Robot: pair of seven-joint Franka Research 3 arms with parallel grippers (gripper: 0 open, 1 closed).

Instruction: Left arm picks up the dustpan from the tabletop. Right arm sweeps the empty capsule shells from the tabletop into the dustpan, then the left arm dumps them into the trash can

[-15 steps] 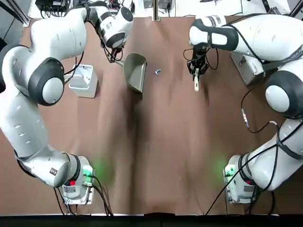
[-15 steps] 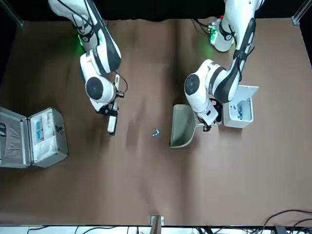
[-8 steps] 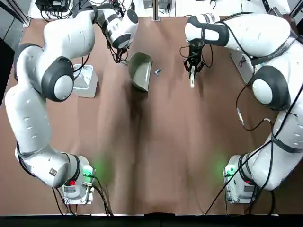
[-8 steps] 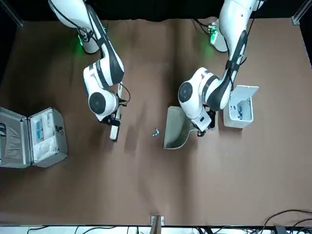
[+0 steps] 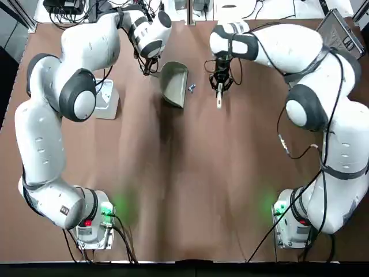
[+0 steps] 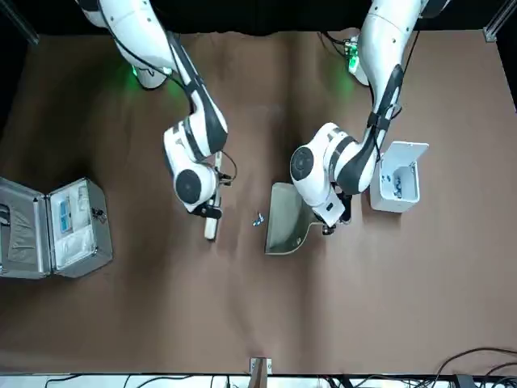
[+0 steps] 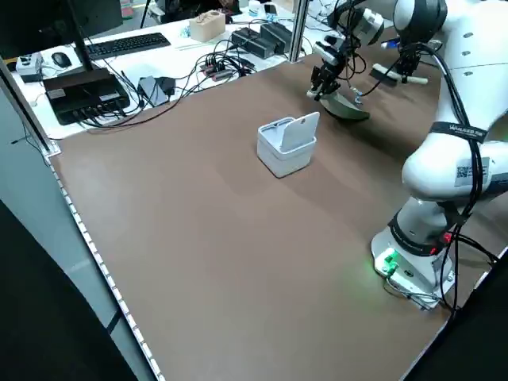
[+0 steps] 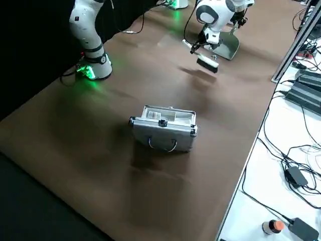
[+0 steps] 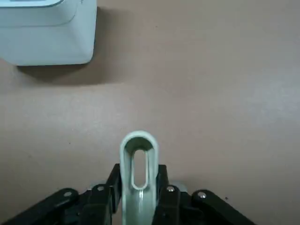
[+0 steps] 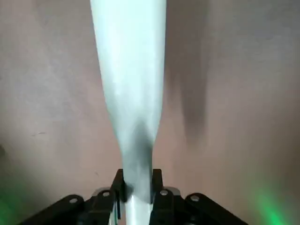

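Note:
The grey-green dustpan (image 5: 174, 84) rests tilted on the brown tabletop (image 5: 190, 173) at the far middle, its open mouth toward the empty capsule shells (image 5: 191, 88). My left gripper (image 5: 151, 67) is shut on its thin handle (image 9: 138, 159). The shells (image 6: 258, 218) lie as a tiny cluster just beside the pan's lip. On their other side my right gripper (image 5: 219, 85) is shut on a slim white brush (image 5: 219, 101), which points down at the table (image 10: 131, 84). The trash can (image 5: 106, 98) stands with its lid open, to the left of the dustpan.
A silver metal case (image 6: 56, 226) lies open at the robot's far right side of the table. Cables, a keyboard and black boxes (image 7: 83, 91) sit on the white desk beyond the table's far edge. Both arm bases (image 5: 92, 222) glow green at the near edge.
The left arm has slid the dustpan rightward until its lip is near the shells. The right arm has carried the brush leftward, closing in on the shells from the other side.

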